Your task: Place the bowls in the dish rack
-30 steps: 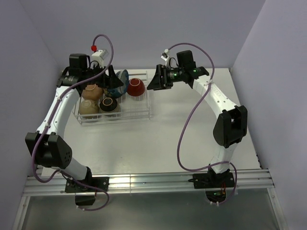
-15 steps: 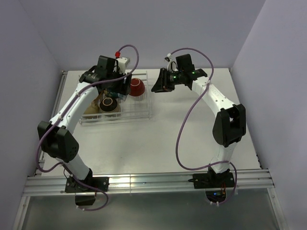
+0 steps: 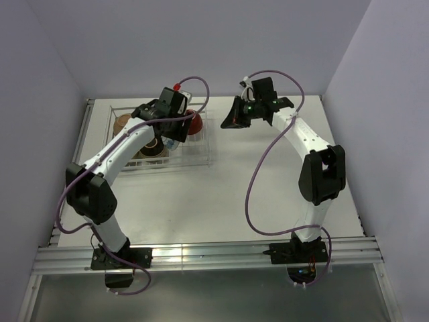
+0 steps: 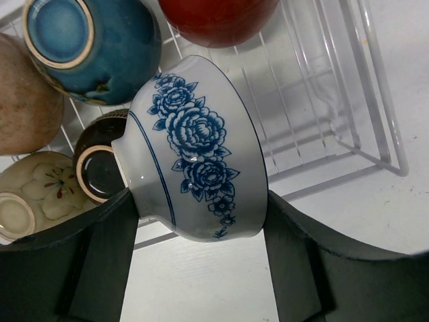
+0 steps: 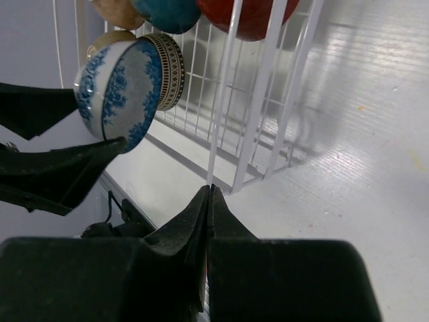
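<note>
In the centre of the left wrist view, the left gripper [image 4: 199, 201] grasps the blue-and-white bowl [image 4: 194, 141]. Its two dark fingers [image 4: 100, 261] press against opposite sides of the bowl, which is tipped on its side. The bowl's decoration is painted: a spray of blue roses and leaves over white glaze, with thin blue lines ringing the narrow end. It hangs over the lower edge of the dish rack [image 4: 348, 100], whose white wires fill the upper half of that frame. Among the wires, a red bowl [image 4: 218, 20] sits at the top edge and a blue-glazed bowl [image 4: 100, 47] lies foot-up at the upper left. A tan bowl [image 4: 23, 100] shows at the left edge, and a dark brown bowl [image 4: 100, 168] lies just behind the held one. A cream bowl [image 4: 40, 191] painted with a pale flower sits at the lower left. In the top view the rack lies in the upper left of the white table [image 3: 268, 181], with the left arm reaching over its middle. The right gripper [image 5: 209, 191] is clenched, its fingertips pressed together with nothing between them. In the top view it hovers to the right of the rack, apart from it.
</note>
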Motion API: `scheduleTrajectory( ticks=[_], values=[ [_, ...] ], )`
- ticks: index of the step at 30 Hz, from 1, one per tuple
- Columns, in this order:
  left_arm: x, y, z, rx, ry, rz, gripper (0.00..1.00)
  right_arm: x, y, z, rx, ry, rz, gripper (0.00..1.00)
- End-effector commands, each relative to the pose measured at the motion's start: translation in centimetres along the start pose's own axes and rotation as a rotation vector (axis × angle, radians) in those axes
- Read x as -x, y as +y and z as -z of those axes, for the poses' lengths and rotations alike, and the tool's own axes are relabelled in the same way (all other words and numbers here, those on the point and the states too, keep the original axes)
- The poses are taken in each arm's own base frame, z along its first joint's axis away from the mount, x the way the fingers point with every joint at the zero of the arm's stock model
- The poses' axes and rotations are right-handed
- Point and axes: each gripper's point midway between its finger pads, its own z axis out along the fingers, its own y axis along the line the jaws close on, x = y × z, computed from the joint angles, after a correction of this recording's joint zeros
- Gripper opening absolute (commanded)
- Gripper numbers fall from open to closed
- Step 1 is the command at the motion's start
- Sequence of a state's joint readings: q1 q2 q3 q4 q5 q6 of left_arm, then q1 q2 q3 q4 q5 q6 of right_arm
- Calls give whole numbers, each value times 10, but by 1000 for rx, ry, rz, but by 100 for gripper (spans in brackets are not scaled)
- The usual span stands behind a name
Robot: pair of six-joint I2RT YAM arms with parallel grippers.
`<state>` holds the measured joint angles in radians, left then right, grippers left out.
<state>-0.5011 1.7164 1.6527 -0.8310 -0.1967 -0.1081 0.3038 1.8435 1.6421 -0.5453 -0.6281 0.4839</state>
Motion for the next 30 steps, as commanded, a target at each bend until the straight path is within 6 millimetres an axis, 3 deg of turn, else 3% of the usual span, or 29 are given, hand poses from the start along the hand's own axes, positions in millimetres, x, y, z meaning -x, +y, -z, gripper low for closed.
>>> scheduleTrajectory(
  ticks=[1,9,21,30],
  values=[
    [6,2,-3,77,-13,26,0,9,-7,8,-16,-37,-22,0],
    [-4,-9,-23,157,36,-3,0,6,-12,14,-9,-32,-37,0],
    [-9,-9,-46,281,83,-31,0,10,-18,22,-22,-50,-39,0],
    [-18,-23,-60,278,126,-53,13,11,-19,24,-28,-56,-40,0]
  ],
)
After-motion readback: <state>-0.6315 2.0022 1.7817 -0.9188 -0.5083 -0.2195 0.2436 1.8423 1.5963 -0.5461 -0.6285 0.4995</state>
